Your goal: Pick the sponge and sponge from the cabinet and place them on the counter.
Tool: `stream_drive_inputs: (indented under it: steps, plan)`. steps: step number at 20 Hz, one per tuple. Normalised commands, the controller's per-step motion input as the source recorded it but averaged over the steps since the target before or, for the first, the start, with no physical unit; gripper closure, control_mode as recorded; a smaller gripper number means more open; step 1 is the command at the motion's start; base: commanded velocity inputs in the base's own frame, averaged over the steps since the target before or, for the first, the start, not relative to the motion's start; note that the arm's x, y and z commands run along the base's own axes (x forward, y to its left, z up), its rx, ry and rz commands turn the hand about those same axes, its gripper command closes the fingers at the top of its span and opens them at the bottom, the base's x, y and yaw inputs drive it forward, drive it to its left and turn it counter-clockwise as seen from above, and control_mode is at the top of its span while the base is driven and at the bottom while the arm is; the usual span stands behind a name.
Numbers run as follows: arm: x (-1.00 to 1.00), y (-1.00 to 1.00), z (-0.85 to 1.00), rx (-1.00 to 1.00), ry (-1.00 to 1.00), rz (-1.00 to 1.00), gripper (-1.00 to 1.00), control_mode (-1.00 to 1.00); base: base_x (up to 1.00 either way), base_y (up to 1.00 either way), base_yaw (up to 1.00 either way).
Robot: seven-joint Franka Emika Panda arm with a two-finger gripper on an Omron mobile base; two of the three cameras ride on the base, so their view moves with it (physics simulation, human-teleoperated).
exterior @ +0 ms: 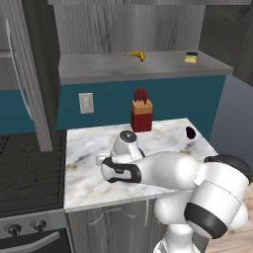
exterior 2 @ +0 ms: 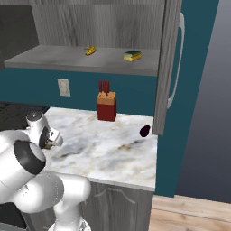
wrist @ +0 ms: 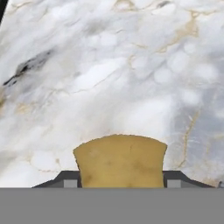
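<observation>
Open cabinet (exterior: 29,74): shelf holds banana (exterior: 135,55) at left, green-topped sponge (exterior: 191,57) well apart at right. Below on the marble counter (exterior: 163,133): knife block (exterior: 141,115), dark object (exterior: 190,132). Gripper (wrist: 120,181) clamps tan sponge (wrist: 120,160) between its fingers, over counter.

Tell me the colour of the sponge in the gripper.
Tan-yellow sponge, clearest in the hand view.
</observation>
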Motion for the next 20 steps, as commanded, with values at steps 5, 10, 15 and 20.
stream_drive_inputs:
  steps: [5,10,15,20]
  plan:
    - [0.06,0.02,-0.29,-0.01,0.01,0.01,1.0,-1.0,0.0,0.0,0.0]
    - [0.01,0.0,-0.28,-0.01,0.0,0.0,1.0,-1.0,0.0,0.0,0.0]
    - [0.0,0.0,-0.25,-0.01,0.0,0.0,1.0,-1.0,0.0,0.0,0.0]
    - [0.0,0.0,-0.23,0.0,0.0,0.01,1.0,-1.0,0.0,0.0,0.0]
